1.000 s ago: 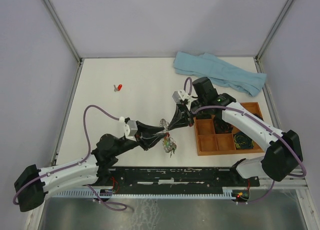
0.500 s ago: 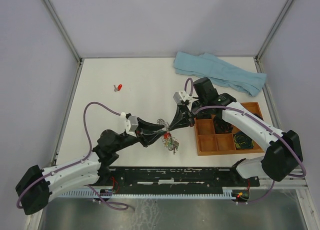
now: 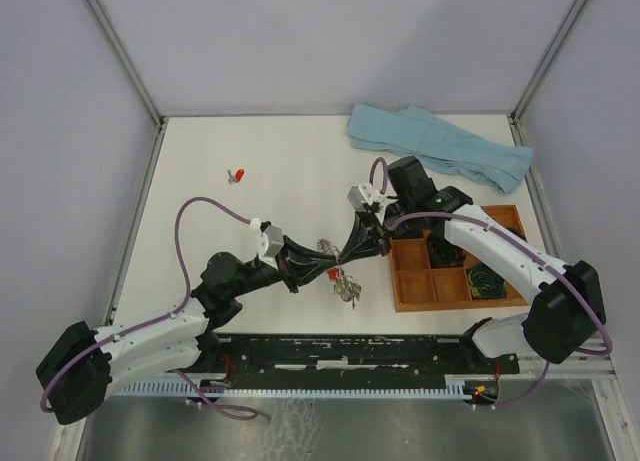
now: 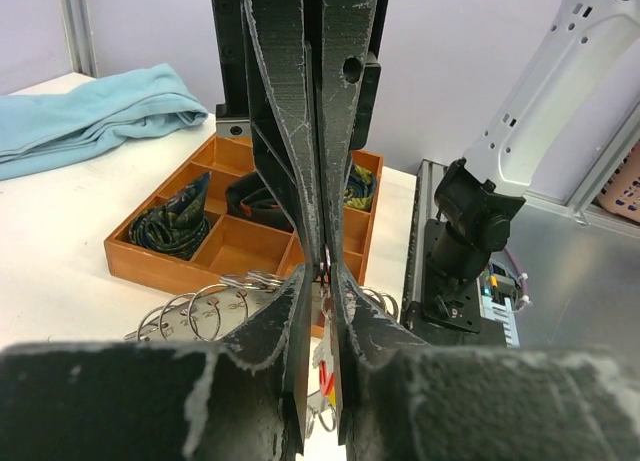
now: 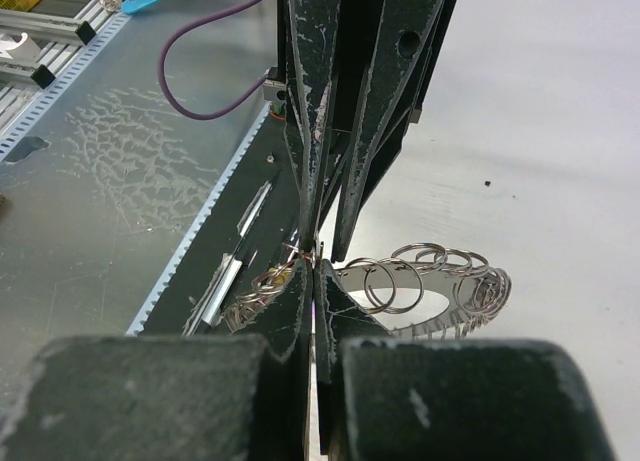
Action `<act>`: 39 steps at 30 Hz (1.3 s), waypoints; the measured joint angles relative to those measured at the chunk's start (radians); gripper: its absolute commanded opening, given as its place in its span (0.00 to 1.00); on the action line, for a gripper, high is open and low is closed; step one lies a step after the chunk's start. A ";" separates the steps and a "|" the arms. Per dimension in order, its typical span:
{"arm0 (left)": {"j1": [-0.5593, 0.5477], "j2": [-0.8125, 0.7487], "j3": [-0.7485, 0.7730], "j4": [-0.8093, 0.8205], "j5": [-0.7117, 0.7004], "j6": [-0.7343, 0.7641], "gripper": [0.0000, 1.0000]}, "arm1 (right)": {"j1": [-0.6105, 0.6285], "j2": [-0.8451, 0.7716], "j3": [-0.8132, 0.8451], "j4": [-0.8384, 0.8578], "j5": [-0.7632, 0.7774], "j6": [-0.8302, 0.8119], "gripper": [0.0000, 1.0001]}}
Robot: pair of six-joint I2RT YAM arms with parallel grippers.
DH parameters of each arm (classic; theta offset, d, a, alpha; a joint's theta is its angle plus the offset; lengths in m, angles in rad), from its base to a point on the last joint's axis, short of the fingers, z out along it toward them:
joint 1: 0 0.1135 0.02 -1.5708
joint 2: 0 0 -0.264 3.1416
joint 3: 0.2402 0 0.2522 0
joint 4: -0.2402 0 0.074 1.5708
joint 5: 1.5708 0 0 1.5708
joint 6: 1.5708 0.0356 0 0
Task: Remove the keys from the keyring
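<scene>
Here, right gripper point(image 5: 313, 271) clamped on keyring point(image 5: 440, 276), left gripper point(image 4: 322, 273) seemingly pinching keys point(image 3: 345, 284).

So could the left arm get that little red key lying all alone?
Probably yes: only bare table lies between the left gripper and the red key, though it's busy at the keyring.

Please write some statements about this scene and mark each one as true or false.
1. A blue towel lies at the far right of the table. True.
2. One red key lies alone, apart from the keyring and its hanging keys. True.
3. The wooden tray stands beside the left arm. False: it stands at the right side.
4. The right gripper is wide open. False: it is shut on the keyring.
5. Every tray compartment is empty. False: some hold dark bundles.
</scene>
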 measured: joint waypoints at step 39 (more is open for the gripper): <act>0.013 0.011 0.245 -0.539 0.036 0.109 0.03 | 0.004 -0.023 0.052 -0.146 0.183 -0.138 0.08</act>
